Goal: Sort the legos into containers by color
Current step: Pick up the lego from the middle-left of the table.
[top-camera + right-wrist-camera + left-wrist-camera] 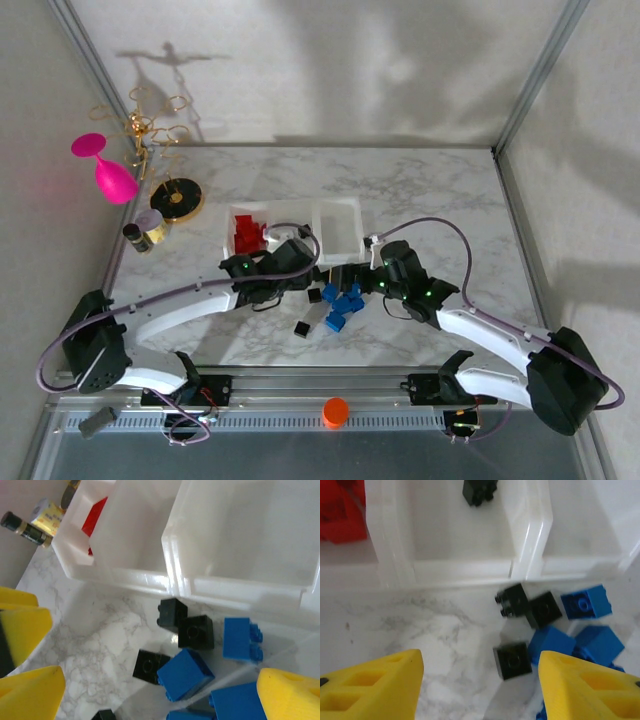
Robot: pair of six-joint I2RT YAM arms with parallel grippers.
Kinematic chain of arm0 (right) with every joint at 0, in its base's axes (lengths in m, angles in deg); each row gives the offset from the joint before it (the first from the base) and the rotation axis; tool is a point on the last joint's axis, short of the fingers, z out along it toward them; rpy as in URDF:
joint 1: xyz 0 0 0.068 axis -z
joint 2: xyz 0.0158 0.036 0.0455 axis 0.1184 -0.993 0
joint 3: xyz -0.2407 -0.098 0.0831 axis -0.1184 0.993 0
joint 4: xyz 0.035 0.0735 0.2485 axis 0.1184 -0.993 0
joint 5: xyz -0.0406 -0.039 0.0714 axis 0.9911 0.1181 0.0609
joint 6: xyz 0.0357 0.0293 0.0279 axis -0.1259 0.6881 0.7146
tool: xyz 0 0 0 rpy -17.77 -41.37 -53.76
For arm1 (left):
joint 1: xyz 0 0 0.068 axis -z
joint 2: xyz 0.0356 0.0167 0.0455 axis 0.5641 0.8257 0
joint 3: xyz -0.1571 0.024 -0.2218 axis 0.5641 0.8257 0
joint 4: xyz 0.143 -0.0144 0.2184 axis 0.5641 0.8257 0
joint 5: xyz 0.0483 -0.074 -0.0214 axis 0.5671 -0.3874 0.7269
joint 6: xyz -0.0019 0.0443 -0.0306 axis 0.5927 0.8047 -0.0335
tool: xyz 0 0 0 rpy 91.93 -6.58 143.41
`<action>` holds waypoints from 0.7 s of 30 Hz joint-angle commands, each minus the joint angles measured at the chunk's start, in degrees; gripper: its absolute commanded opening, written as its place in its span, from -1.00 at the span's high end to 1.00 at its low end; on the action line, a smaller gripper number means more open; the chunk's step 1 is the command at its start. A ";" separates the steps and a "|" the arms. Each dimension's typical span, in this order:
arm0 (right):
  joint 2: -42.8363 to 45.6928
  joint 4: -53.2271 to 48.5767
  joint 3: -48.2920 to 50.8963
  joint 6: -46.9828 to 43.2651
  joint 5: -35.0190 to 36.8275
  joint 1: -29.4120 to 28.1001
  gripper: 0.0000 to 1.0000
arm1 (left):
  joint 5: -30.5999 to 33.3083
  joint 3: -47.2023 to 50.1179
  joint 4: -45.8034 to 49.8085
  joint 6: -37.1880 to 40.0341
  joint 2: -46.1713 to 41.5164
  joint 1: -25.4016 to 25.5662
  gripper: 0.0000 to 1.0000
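Blue brick (241,639) sideways (2 studs rightward)

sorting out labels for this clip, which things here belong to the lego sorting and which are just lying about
Part of the job:
red legos
black legos
blue legos
trays

Just lying about:
pink glass
gold stand
disc
bottles
orange cap

Legos (185,675) are red, black, blue; containers (172,555) whitish; table (100,630) grey-veined marble.
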 commanded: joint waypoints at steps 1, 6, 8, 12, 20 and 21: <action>1.10 -0.44 2.04 -0.64 -2.11 -0.49 -0.97 | -0.21 2.25 3.47 -5.06 -1.90 3.33 -0.29; 1.54 -0.50 4.05 0.06 -1.82 -2.02 -0.98 | -0.47 5.23 4.15 -9.35 -2.24 9.04 -0.33; 1.78 -0.07 4.83 0.72 -1.42 -2.91 -0.97 | -1.34 6.69 3.73 -10.60 -2.17 10.67 -0.35; 1.85 0.60 6.09 1.83 0.19 -3.67 -0.98 | -4.17 10.02 1.10 -11.44 -1.70 12.38 -0.37; 2.00 -0.09 5.89 2.29 2.80 -3.75 -0.97 | -5.91 10.19 -3.07 -9.55 3.25 14.33 -0.38; 1.98 -0.28 5.76 2.21 2.96 -3.74 -0.98 | -6.05 9.92 -3.56 -9.35 4.01 14.33 -0.38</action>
